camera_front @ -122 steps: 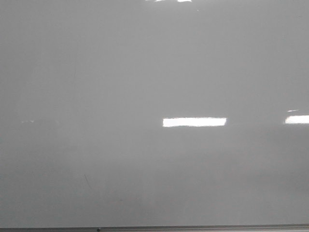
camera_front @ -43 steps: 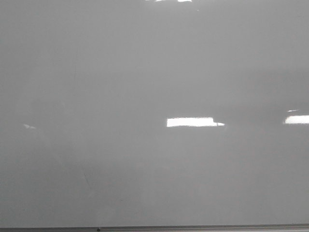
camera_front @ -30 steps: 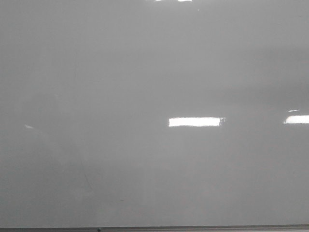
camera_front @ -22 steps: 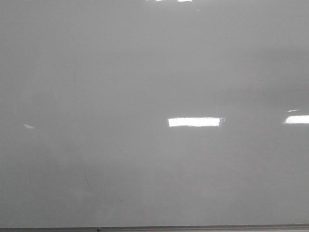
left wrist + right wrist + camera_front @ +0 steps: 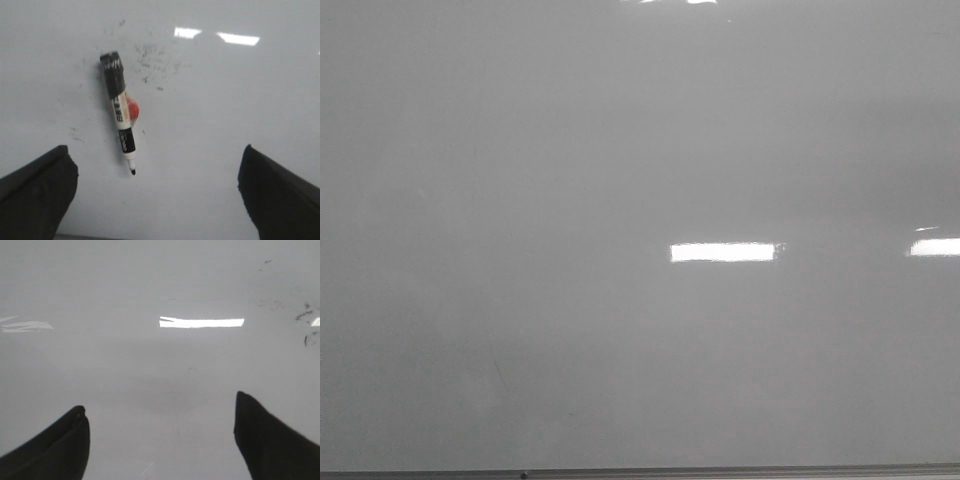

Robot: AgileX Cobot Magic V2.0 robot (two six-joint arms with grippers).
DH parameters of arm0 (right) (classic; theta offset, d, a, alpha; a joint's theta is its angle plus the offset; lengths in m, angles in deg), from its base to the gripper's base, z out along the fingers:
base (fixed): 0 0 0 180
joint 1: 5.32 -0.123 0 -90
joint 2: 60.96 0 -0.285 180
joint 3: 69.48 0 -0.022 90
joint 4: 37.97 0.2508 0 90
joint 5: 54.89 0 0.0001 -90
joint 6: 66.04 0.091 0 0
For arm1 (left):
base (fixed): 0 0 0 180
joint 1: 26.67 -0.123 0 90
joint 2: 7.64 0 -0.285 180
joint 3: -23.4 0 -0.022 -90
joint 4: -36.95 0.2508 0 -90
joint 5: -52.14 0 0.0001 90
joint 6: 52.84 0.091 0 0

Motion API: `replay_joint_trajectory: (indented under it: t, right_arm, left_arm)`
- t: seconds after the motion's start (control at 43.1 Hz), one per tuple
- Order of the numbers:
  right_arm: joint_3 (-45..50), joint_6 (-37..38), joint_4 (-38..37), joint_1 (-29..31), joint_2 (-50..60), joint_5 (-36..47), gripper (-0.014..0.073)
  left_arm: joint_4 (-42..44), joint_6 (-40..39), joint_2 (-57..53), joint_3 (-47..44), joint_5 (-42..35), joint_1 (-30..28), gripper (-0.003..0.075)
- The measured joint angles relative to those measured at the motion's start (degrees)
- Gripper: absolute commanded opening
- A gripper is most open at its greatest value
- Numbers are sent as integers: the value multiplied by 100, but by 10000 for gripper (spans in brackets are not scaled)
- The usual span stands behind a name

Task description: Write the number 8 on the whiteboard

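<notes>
Both jaws are sitting wide open and holding nothing, since we're hovering the left gripper (image 5: 157,192) over the uncapped marker (image 5: 120,114) lying flat on the whiteboard (image 5: 240,100), lining up a grab. No number 8 is showing yet.

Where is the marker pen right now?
The marker pen shows only in the left wrist view, lying on the whiteboard ahead of the open left gripper, beside dark smudges.

Left end effector (image 5: 155,200): both fingers cut off by the frame edge.
Right end effector (image 5: 160,440): fingers likewise cropped.
Marker (image 5: 120,112) label: too blurred to read.
Whiteboard (image 5: 620,130): faint marks, perhaps scratches.
</notes>
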Motion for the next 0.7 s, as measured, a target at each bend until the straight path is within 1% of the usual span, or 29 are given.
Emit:
replay_joint_trajectory:
  t: [0.162,0.301,0.394,0.51,0.695]
  right_arm:
    - [0,0,0,0,0,0,614]
    - [0,0,0,0,0,0,614]
    - [0,0,0,0,0,0,614]
    - [0,0,0,0,0,0,614]
    - [0,0,0,0,0,0,614]
  left_arm:
    - [-49,-173,1338,441,16,-367,638]
    - [-49,-200,2338,727,-116,-441,638]
    - [-49,-200,2950,798,-481,-441,638]
    - [-49,-200,3511,831,-1122,-441,638]
    - [-62,-209,4193,859,-1738,-441,627]
